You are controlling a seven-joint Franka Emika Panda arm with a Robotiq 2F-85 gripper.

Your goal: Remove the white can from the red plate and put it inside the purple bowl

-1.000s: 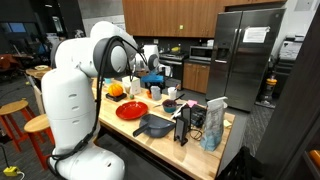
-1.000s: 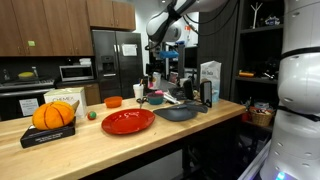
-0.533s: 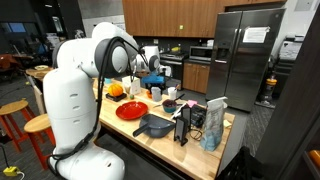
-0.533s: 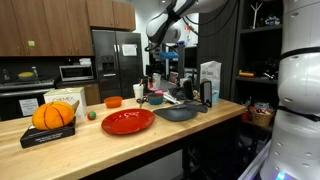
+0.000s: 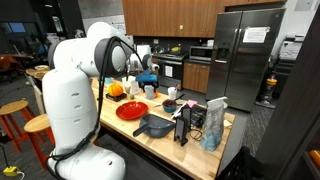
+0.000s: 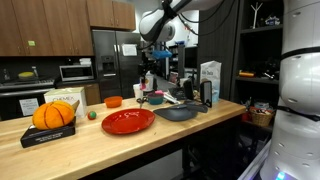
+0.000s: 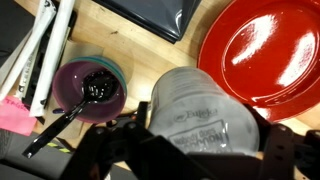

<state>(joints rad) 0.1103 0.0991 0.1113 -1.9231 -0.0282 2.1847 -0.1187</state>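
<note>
The jaws are clamped on the white can, one dark finger on each side of its wall, so the gripper carries it upright with its top facing the wrist camera. In the wrist view the can sits between two dishes. The purple bowl is to its left, apart from it. The red plate is to its upper right, with the can overlapping the plate's near rim.

A black utensil rests in the bowl, its handle running out over the rim. The corner of a dark grey pan shows beyond the bowl and beside the plate.

In both exterior views the gripper hangs above the counter, raised over the dishes. The red plate lies near the front edge with the pan just beside it. The can itself is small but visible there.
</note>
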